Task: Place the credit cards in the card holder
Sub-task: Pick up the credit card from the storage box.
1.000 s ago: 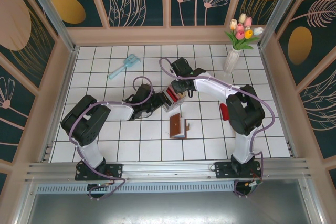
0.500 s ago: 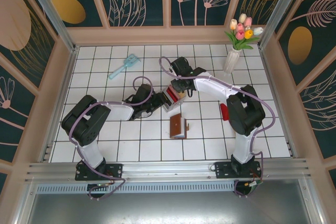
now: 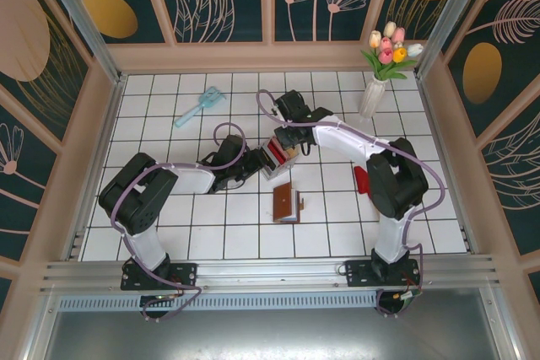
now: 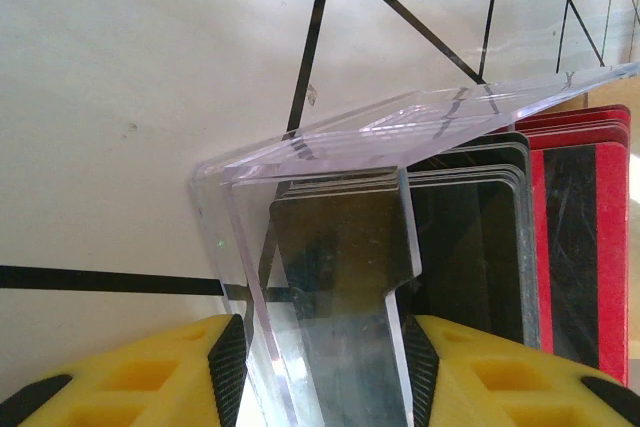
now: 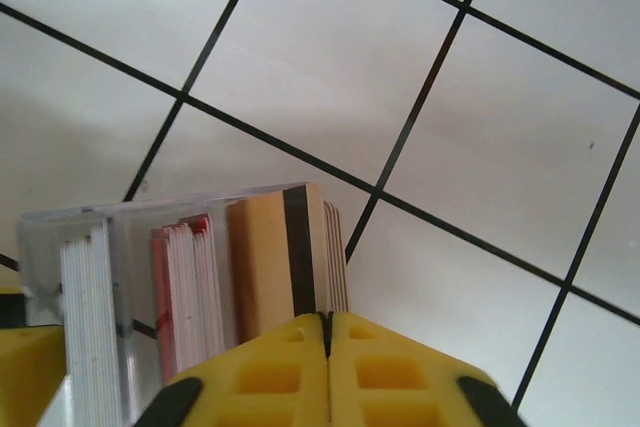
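Observation:
A clear plastic tray [image 3: 277,160] stands mid-table with credit cards upright in it: black [image 4: 470,237] and red [image 4: 590,247] ones in the left wrist view, pale grey [image 5: 85,317], red [image 5: 185,287] and tan [image 5: 265,267] ones in the right wrist view. My left gripper [image 4: 322,347] is part shut around the tray's clear end [image 4: 330,287], one pad on each side. My right gripper [image 5: 327,319] hangs over the tray's far end. It is pinched shut on the top edge of a tan card with a black stripe. The brown card holder [image 3: 284,202] lies open just in front of the tray.
A small red flat thing [image 3: 360,180] lies by the right arm's elbow. A pale blue scoop [image 3: 197,107] rests at the back left. A white vase of tulips [image 3: 372,94] stands at the back right. Wooden walls ring the white tiled table [image 3: 211,233].

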Robot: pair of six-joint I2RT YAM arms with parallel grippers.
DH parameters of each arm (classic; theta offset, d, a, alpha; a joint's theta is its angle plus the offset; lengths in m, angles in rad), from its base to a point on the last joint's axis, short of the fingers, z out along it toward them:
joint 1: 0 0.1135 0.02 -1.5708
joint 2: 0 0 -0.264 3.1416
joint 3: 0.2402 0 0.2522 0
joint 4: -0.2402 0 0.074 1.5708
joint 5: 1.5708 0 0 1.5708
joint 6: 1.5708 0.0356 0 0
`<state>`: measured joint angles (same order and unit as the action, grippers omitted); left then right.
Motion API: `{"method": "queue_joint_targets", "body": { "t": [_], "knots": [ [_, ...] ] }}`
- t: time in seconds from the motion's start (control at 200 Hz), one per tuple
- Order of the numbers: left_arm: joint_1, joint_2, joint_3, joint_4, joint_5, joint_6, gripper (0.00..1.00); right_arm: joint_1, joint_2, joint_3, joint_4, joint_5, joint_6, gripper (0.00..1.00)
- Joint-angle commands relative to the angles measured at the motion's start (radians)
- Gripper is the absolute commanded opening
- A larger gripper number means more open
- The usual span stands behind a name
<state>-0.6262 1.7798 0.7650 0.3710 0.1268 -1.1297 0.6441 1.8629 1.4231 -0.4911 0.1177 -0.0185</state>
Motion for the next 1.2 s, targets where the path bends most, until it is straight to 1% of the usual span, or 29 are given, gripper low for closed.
{"method": "queue_joint_targets", "body": {
  "t": [0.0, 0.025, 0.07, 0.32, 0.42, 0.435, 0.616, 0.676, 0.786, 0.886, 0.926, 1.021, 1.196],
  "knots": [
    [0.003, 0.017, -0.013, -0.045, -0.009, 0.01, 0.48, -0.01, -0.066, 0.033, -0.041, -0.023, 0.011, 0.02],
    [0.002, 0.016, -0.012, -0.045, -0.009, 0.011, 0.48, -0.009, -0.071, 0.028, -0.038, -0.04, 0.015, 0.0],
    [0.003, 0.014, -0.01, -0.045, -0.007, 0.011, 0.49, -0.009, -0.079, 0.02, -0.037, -0.06, 0.019, 0.0],
    [0.002, -0.032, -0.014, -0.048, -0.007, 0.032, 0.52, -0.01, -0.122, 0.007, -0.031, -0.098, 0.092, 0.0],
    [0.001, -0.06, -0.021, -0.049, -0.01, 0.045, 0.55, -0.02, -0.176, -0.025, 0.011, -0.193, 0.136, 0.0],
    [0.002, -0.09, -0.021, -0.049, -0.011, 0.047, 0.56, -0.023, -0.185, -0.029, 0.017, -0.206, 0.144, 0.0],
    [0.002, -0.216, -0.068, -0.037, -0.05, 0.057, 0.63, -0.042, -0.295, -0.083, 0.081, -0.271, 0.227, 0.0],
    [0.001, -0.267, -0.095, -0.012, -0.064, 0.048, 0.67, -0.057, -0.343, -0.121, 0.123, -0.302, 0.265, 0.0],
    [0.003, -0.352, -0.102, 0.004, -0.078, 0.06, 0.69, -0.088, -0.438, -0.213, 0.232, -0.358, 0.349, 0.0],
    [0.003, -0.407, -0.09, 0.03, -0.053, 0.072, 0.71, -0.091, -0.504, -0.288, 0.331, -0.422, 0.428, 0.0],
    [0.003, -0.427, -0.093, 0.061, -0.033, 0.065, 0.72, -0.119, -0.521, -0.309, 0.361, -0.437, 0.451, 0.0],
    [0.004, -0.462, -0.109, 0.157, 0.011, 0.042, 0.76, -0.126, -0.541, -0.333, 0.401, -0.468, 0.499, 0.0],
    [0.01, -0.452, -0.082, 0.227, 0.122, 0.03, 0.78, -0.126, -0.57, -0.374, 0.466, -0.503, 0.565, 0.0]
  ]
}}
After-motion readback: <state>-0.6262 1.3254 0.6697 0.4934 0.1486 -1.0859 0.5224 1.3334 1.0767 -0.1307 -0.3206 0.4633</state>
